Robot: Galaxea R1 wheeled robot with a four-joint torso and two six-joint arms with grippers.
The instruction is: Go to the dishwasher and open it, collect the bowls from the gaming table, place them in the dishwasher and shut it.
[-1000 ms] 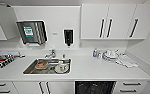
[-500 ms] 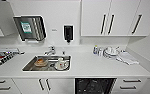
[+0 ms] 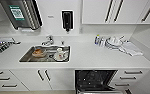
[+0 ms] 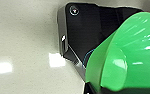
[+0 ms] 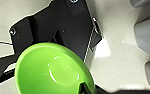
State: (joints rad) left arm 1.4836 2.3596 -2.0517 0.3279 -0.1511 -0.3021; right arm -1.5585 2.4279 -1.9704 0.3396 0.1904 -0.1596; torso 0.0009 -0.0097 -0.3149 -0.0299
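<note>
The dishwasher (image 3: 94, 79) stands open under the counter right of the sink, its dark inside and rack showing. In the right wrist view a bright green bowl (image 5: 53, 71) faces the camera with its hollow side. My right gripper (image 5: 86, 89) is shut on its rim, one dark finger (image 5: 83, 87) crossing the edge. In the left wrist view a green bowl (image 4: 126, 57) shows its underside very close, against my left gripper (image 4: 91, 90), which is shut on it. The gaming table is out of view.
A white counter (image 3: 91, 56) carries a steel sink (image 3: 46, 53) with dishes in it, a tap (image 3: 49, 40), and white plates, cups and a cloth (image 3: 118, 43) at the right. White cabinet doors and drawers (image 3: 41, 78) flank the dishwasher. Both wrist views show pale floor below.
The whole head view has shifted: the camera has come closer to the counter, and the sink and the open dishwasher show larger. Nothing on the counter has moved.
</note>
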